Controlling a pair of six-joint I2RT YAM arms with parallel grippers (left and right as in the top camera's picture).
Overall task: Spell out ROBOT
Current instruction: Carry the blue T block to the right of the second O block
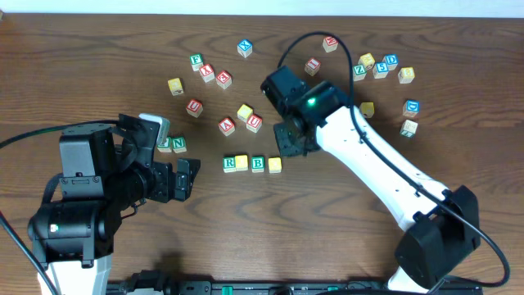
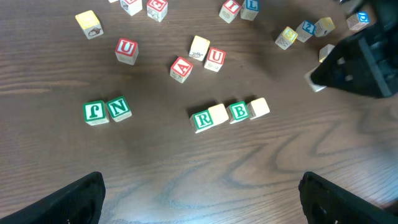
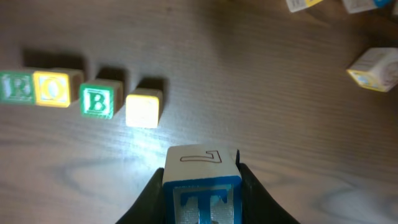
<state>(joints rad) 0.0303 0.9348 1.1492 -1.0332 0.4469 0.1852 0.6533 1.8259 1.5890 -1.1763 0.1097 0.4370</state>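
Note:
A row of cubes lies mid-table: green R (image 1: 230, 164), a yellow-faced block (image 1: 241, 163), green B (image 1: 258, 164) and a second yellow-faced block (image 1: 275, 165). The right wrist view shows the same row, R (image 3: 17, 86), yellow O (image 3: 53, 88), B (image 3: 96, 101) and yellow block (image 3: 143, 109). My right gripper (image 3: 200, 177) is shut on the blue-lettered T cube (image 3: 202, 199), held just right of the row's end and nearer the camera. My left gripper (image 2: 202, 199) stands open over bare wood, left of the row (image 2: 239, 112) and apart from it.
Green J and N cubes (image 1: 172, 145) sit beside the left arm. Red-lettered cubes (image 1: 228, 125) and a yellow one (image 1: 245, 111) lie above the row. More cubes cluster at the upper right (image 1: 381, 67) and upper left (image 1: 206, 72).

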